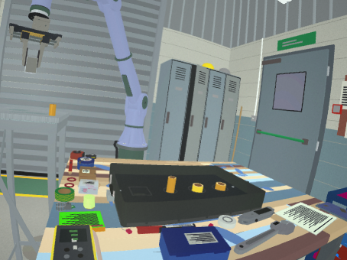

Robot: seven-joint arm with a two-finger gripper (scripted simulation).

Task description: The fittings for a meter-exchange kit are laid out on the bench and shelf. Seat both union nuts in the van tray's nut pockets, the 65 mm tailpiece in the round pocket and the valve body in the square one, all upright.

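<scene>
The grey valve body point(30, 63) is held between my gripper's point(30, 68) fingers high at the upper left, above the shelf, and the fingers hide most of it. On the bench the black van tray point(183, 193) holds an upright brass tailpiece point(171, 184) in its round pocket, with two brass union nuts point(197, 187) point(220, 186) seated to its right. The square pocket point(140, 190) at the tray's left end is empty. A short brass piece point(52, 109) stands upright on the shelf top.
A blue case point(194, 241) lies in front of the tray, with a wrench point(263, 237), a tape roll point(227, 221) and a paper sheet point(305, 216) to its right. Tape rolls, small boxes and a yellow meter point(72, 241) crowd the bench's left end. Lockers stand behind.
</scene>
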